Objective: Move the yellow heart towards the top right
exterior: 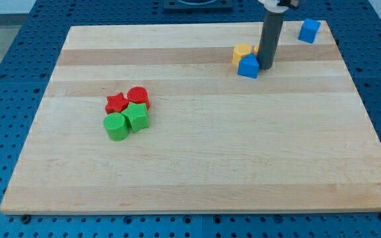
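The near half of the wooden board (197, 165) is pale, fine-grained planking with darker strips running across it, lying on a blue perforated table (5, 79). Toward the view's left, four ridged, matte blocks sit packed together and touching: a green cylinder (116, 126) nearest, a green star (137, 117) just to its right, a red star (116, 102) behind the cylinder, and a red cylinder (138, 96) behind the green star. Well apart from them, toward the view's top right, a blue block (248, 66) with a peaked top, shaped like a small house, touches a yellow block (242, 52) behind and to its left; that yellow one looks six-sided, though its edges are soft at this size. My tip (266, 67) rests on the board just at the blue block's right side, the smooth dark rod rising straight up from there. The rod covers the spot directly behind it, so the yellow heart, if it is there, is almost wholly hidden; only a thin yellow sliver (256, 50) shows at the rod's left edge, and I cannot tell its shape. The arm carries no fingers, only the bare rod, so nothing is grasped. Farther off, near the board's top right corner, a second blue block (309, 30) stands alone. Beyond the board's far edge a dark fixture (197, 5) shows, cut off.
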Available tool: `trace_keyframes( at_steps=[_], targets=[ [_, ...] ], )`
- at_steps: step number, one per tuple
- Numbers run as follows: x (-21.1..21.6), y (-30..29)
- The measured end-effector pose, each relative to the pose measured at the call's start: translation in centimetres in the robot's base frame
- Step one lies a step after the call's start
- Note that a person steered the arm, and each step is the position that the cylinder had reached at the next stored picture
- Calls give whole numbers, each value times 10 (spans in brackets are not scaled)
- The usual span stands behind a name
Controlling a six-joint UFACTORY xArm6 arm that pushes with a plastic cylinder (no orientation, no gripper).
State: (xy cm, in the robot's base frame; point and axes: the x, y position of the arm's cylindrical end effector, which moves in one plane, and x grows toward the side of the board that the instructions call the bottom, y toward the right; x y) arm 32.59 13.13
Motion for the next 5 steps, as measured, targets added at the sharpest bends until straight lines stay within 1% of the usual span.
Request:
trace_keyframes(
  at_steps=[2,3,5],
  targets=[
    [-10,-32],
    [-22,-37],
    [-22,-19]
  ],
)
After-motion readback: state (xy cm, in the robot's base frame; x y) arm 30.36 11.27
